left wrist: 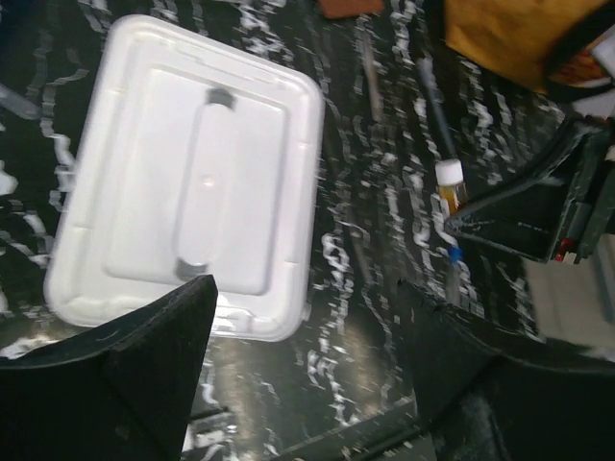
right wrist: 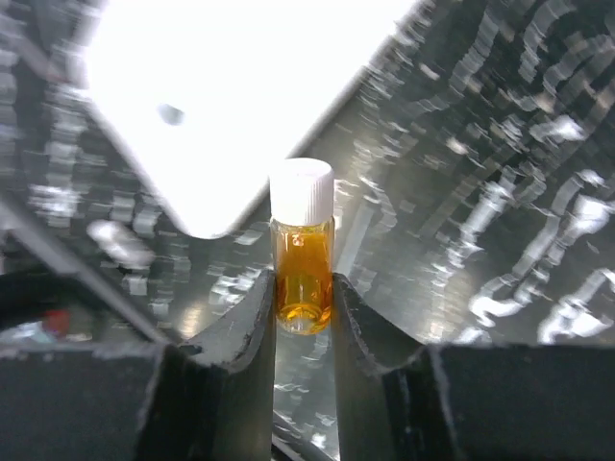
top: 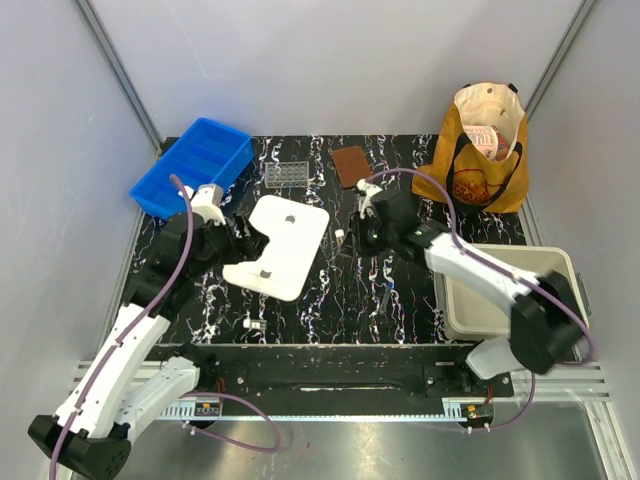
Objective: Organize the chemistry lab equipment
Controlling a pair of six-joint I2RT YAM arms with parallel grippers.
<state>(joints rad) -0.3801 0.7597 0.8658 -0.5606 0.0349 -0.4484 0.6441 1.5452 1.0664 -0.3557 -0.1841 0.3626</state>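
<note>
An amber vial (right wrist: 304, 274) with a white cap is held up above the black marbled table. My right gripper (right wrist: 304, 293) is shut on its lower half, a finger pressed to each side. From above, that vial (top: 340, 235) is just right of the white lid (top: 280, 245). My left gripper (left wrist: 307, 288) hangs open over the lid's left edge, holding nothing. A small clear tube rack (top: 285, 175) stands at the back. A white-capped vial (top: 253, 323) lies near the front edge. A blue-capped tube (left wrist: 452, 269) lies below the amber vial (left wrist: 452, 192).
A blue bin (top: 205, 160) sits at the back left and a tan tote bag (top: 480, 150) at the back right. A white tub (top: 510, 290) stands at the right edge. A brown flat piece (top: 350, 165) lies near the rack.
</note>
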